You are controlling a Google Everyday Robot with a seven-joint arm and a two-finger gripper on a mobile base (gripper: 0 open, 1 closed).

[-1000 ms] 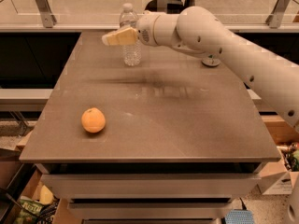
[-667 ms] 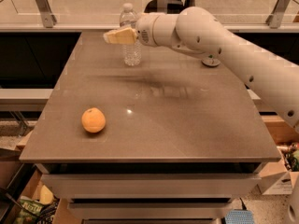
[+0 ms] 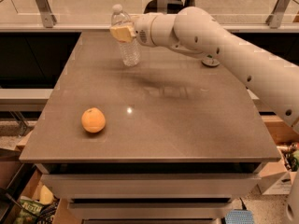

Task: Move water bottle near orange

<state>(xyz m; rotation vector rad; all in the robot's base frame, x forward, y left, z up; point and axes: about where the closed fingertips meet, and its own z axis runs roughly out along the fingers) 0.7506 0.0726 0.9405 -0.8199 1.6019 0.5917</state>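
The water bottle (image 3: 127,43) stands at the back of the table (image 3: 187,125), left of centre, clear and ribbed with a white cap, leaning with its top to the left. My gripper (image 3: 122,32) reaches in from the right and its tan fingers are closing around the bottle's upper body. The orange (image 3: 93,120) lies near the table's front left, well apart from the bottle and in front of it.
A small round object (image 3: 210,62) sits at the back right of the table under my arm. A rail with metal posts (image 3: 42,6) runs behind the table. Boxes and bags (image 3: 32,204) lie on the floor by the table's front corners.
My gripper has shifted slightly onto the bottle. The bottle's top has tipped to the left while its base stays in place. The orange has not moved.
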